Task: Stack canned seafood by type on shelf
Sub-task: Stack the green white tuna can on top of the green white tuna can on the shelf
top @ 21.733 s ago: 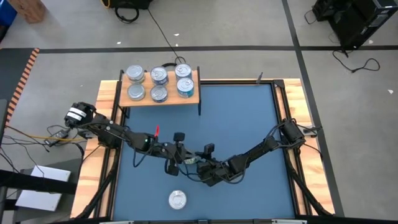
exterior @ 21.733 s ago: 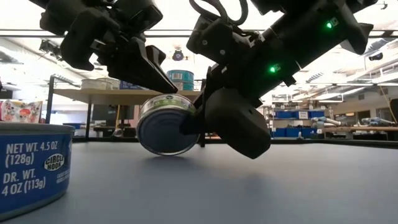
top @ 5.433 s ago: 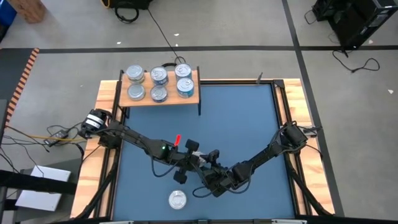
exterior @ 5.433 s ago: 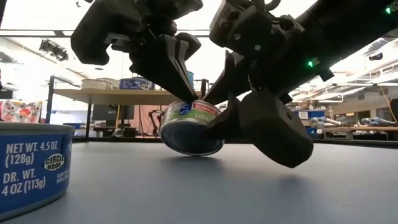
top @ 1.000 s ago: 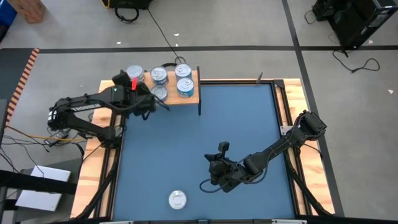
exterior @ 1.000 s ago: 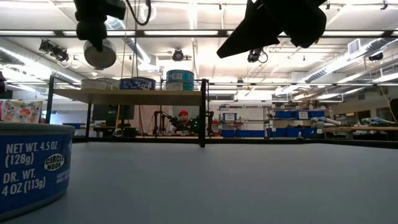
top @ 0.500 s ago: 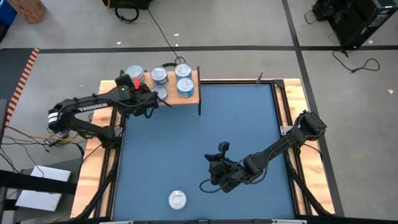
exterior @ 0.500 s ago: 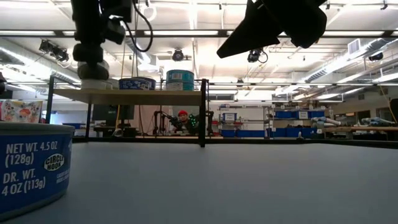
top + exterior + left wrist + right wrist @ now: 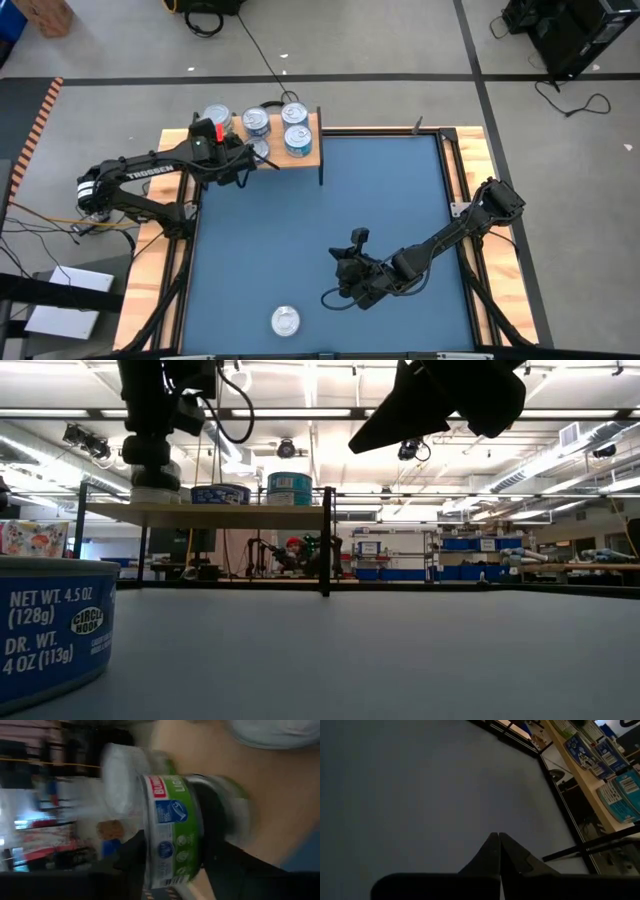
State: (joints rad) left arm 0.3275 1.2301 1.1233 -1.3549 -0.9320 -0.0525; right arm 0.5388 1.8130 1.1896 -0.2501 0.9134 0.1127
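Observation:
The shelf [image 9: 310, 156] stands at the table's far left and carries several tins of canned seafood. My left gripper [image 9: 232, 152] reaches over its near-left part, shut on a green-labelled tin [image 9: 172, 835]. That tin sits directly above another tin [image 9: 155, 494] on the shelf. My right gripper [image 9: 330, 296] is shut on nothing and hangs over the blue tabletop right of the middle; its closed fingertips [image 9: 497, 839] show in the right wrist view. One blue-labelled tin [image 9: 285, 320] stands alone by the near edge. My left gripper pinches the green-labelled tin across its two flat ends. One finger [image 9: 131, 857] lies on the lid end [image 9: 147, 820] and the other on the base end. The fingers come in slanting down from the table's left. The tin is upright over the lower tin; whether it rests on it I cannot tell.
More tins stand on the shelf's middle [image 9: 257, 122] and right [image 9: 297, 140], the right one topped by a second tin [image 9: 291, 483]. A black shelf leg [image 9: 325, 540] stands at its right end. Bare blue tabletop [image 9: 380, 190] lies between shelf and right arm.
My left gripper has risen and moved over the shelf's near-left tin and turned. The green-labelled tin, held lower with a flat end facing the near edge, now sits level just above the lower tin. My right arm has risen.

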